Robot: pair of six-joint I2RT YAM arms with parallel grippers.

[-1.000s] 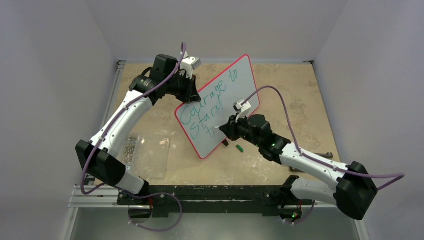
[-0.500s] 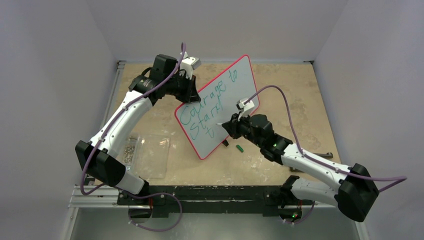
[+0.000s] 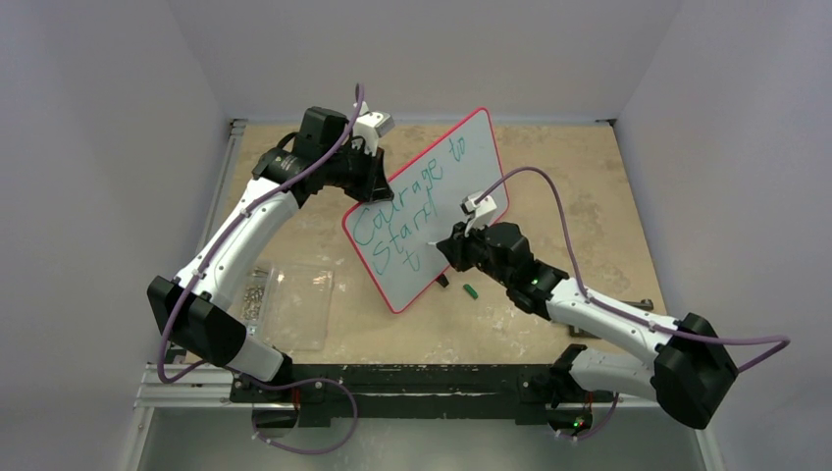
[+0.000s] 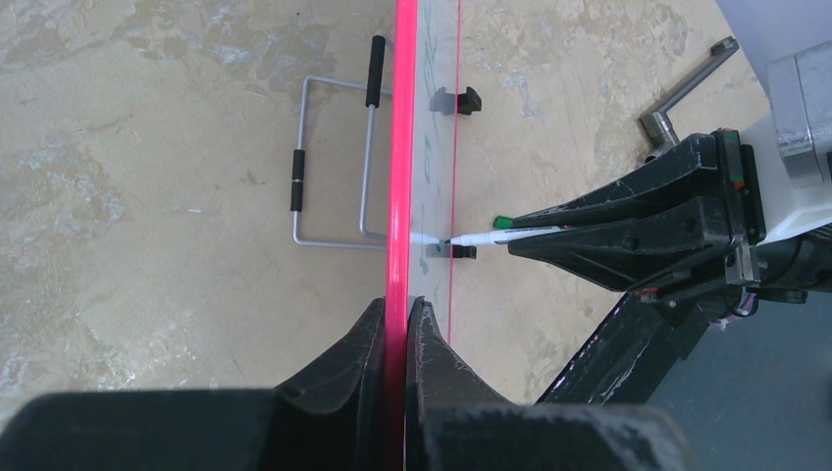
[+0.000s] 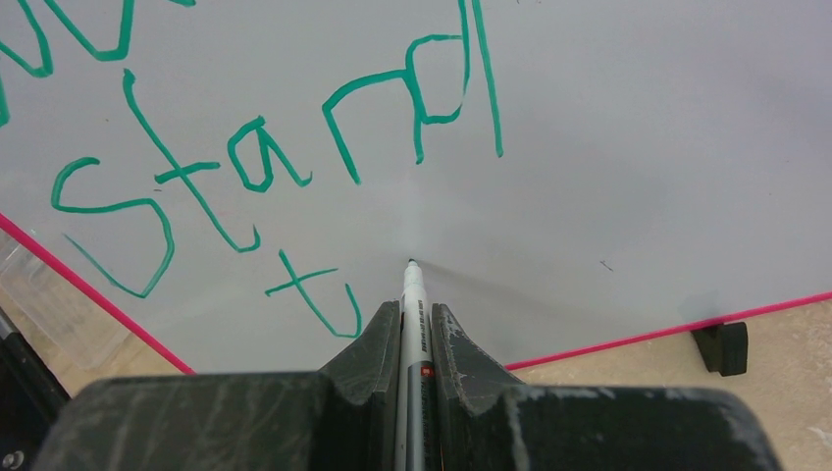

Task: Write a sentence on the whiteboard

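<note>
The whiteboard stands tilted on the table, white with a red-pink rim. The sentence in teal reads "Courage to" above "Star" with further strokes, and a lone "t" sits below. My left gripper is shut on the board's upper left rim, its jaws pinching the edge. My right gripper is shut on a white marker. The marker's tip is at the board's face, right of the "t"; I cannot tell whether it touches. The marker also shows in the left wrist view.
A clear plastic tray with small screws beside it lies at the front left. A green marker cap lies by the board's lower corner. A wire stand lies behind the board. A metal crank handle lies at right.
My right gripper with the marker has shifted slightly up and right along the board, away from the "t". The left arm and board have not moved.
</note>
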